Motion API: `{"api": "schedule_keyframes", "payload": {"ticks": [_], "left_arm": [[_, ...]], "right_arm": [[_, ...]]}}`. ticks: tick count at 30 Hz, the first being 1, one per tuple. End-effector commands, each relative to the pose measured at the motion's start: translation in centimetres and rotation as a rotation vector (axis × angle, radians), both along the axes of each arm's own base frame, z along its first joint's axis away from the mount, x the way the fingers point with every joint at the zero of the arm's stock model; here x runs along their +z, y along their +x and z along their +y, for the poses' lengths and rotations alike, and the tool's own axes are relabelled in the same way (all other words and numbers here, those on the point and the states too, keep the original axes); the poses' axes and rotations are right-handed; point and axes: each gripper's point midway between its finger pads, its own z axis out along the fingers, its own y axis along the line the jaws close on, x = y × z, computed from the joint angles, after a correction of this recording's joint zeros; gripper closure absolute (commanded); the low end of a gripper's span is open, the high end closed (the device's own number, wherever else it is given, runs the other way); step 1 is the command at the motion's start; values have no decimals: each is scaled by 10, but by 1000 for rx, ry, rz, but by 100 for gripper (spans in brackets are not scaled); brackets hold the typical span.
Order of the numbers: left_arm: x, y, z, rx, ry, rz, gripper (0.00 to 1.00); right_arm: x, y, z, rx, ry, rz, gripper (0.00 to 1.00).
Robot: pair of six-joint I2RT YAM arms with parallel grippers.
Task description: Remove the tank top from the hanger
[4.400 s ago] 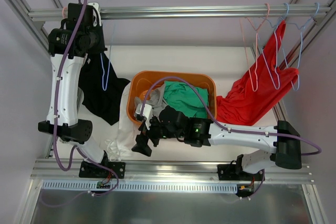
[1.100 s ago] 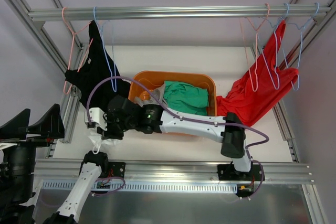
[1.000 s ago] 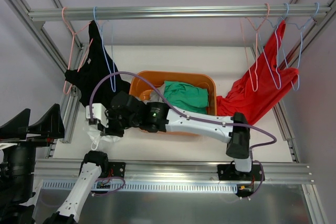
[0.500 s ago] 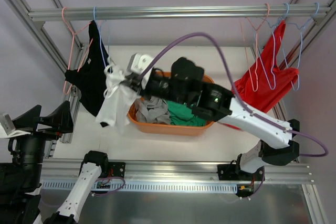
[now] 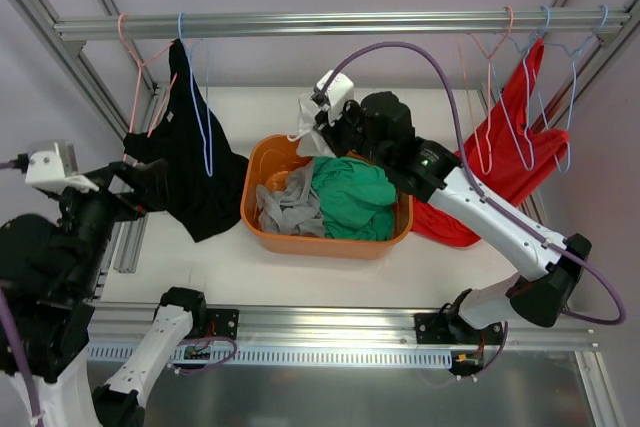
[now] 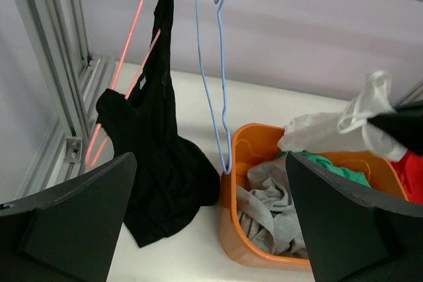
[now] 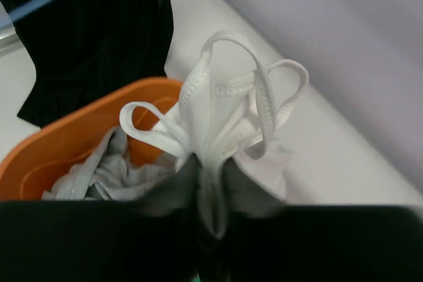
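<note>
The white tank top [image 5: 310, 127] is off its hanger and is carried by the right gripper [image 5: 322, 123], whose jaws are clamped on a bunched fold of the fabric with the strap loops standing free above the fingers (best seen in the right wrist view). The garment hangs at the rear-left rim of the orange basket [image 5: 325, 247], partly over the table rather than over the clothes inside. The blue hanger [image 6: 223, 97] is bare, beside a black garment [image 5: 195, 187] that hangs from the rail [image 5: 330, 22]. The left gripper [image 5: 138, 187] is spread wide and holds nothing. Probable fault: if the jaws part at this position, the tank top may drape over the rim or slide down behind the basket, because most of its mass is not inside the wall. A second fault: a strap loop may catch on a finger at release. Compared with half a second earlier, the tank top has moved from beside the black garment to the basket's rear rim, and hangs bunched rather than spread.
</note>
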Motion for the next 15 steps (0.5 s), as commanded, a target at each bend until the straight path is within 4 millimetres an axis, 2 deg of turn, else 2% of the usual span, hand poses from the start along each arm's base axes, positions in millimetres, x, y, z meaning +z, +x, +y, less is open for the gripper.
{"api": "schedule_keyframes", "payload": {"ticks": [1, 4, 6, 7, 9, 10, 11, 12, 15], "left_arm": [[4, 27, -3, 17, -23, 44, 1], [7, 43, 2, 61, -18, 83, 1], [17, 50, 9, 107, -22, 83, 1], [21, 51, 10, 116, -23, 77, 1], [33, 53, 12, 128, -25, 59, 1], [39, 55, 13, 134, -23, 50, 1], [42, 55, 18, 159, -12, 44, 1], [43, 57, 22, 184, -5, 48, 1], [46, 66, 44, 315, 36, 64, 1]], "right_arm": [[-14, -4, -10, -27, 52, 60, 66], [-31, -2, -19, -57, 31, 82, 64], [-29, -1, -29, -85, 44, 83, 65], [-29, -3, -31, -80, 50, 85, 72], [-27, -9, -37, -74, 66, 88, 75], [-30, -12, -39, -70, 69, 95, 62], [-26, -19, -40, -54, 89, 102, 44], [-27, -22, -42, -48, 94, 106, 33], [-29, -30, -49, -50, 110, 110, 28]]}}
